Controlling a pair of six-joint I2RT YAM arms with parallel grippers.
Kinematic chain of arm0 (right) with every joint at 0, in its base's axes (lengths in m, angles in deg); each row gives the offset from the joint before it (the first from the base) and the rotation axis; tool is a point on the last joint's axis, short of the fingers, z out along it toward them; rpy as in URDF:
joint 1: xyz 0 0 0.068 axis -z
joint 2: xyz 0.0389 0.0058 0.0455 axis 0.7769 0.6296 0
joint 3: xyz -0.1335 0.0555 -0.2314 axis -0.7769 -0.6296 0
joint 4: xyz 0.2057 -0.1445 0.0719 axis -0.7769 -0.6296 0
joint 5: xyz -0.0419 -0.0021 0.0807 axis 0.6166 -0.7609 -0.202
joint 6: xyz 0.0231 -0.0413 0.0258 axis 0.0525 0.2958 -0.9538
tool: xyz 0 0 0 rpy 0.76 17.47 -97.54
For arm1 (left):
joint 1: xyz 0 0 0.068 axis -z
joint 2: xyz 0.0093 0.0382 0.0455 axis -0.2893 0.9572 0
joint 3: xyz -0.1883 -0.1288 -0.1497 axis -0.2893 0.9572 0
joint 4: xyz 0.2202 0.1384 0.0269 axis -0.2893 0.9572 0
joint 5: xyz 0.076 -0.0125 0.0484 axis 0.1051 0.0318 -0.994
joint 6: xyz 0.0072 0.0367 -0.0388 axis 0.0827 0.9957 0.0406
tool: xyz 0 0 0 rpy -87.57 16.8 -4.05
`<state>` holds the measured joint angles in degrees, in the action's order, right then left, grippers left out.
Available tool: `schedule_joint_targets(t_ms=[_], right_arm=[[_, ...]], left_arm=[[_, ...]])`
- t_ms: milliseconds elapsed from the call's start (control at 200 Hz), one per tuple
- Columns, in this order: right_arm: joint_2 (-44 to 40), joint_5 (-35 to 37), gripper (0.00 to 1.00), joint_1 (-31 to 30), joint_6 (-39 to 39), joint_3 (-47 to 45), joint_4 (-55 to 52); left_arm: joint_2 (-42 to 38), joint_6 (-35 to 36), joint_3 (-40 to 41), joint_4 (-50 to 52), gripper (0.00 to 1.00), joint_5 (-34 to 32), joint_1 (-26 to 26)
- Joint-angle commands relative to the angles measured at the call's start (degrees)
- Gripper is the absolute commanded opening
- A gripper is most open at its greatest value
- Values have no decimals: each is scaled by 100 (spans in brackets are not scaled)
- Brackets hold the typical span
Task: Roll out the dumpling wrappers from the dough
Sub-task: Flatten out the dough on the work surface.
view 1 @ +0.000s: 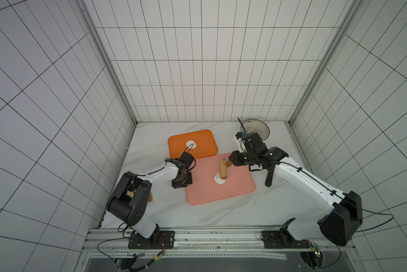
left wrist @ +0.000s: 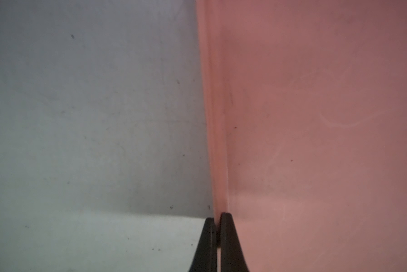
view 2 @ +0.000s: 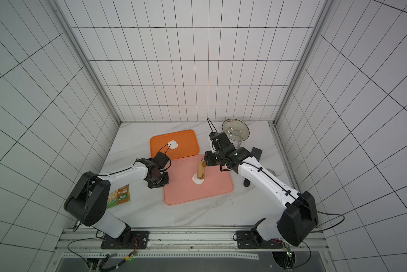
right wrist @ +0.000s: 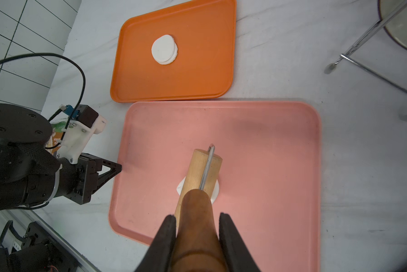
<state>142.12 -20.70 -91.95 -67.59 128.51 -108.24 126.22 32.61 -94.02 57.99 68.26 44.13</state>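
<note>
Right tool (right wrist: 197,215), part-open, clamps rolling pin (right wrist: 195,169); pin held above dough (right wrist: 214,193).

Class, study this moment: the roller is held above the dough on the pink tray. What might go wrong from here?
The dough is small and partly hidden under the rolling pin; it may stick to the wood and lift.
The left gripper is shut only at the edge of the pink tray; a push from the right gripper could slide it into the orange tray.
</note>
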Motion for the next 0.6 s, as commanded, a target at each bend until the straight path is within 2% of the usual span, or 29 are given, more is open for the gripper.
schedule_joint_targets(t_ms=[0, 275, 595], right_arm=[[206, -156, 0, -60, -101, -356, 503], [470, 117, 0, -78, -89, -1293, 633], [709, 298, 0, -171, -109, -1673, 721]], left_arm=[[-27, 14, 119, 13, 0, -65, 46], [-29, 27, 120, 8, 0, -56, 55], [-42, 40, 110, 42, 0, -82, 55]])
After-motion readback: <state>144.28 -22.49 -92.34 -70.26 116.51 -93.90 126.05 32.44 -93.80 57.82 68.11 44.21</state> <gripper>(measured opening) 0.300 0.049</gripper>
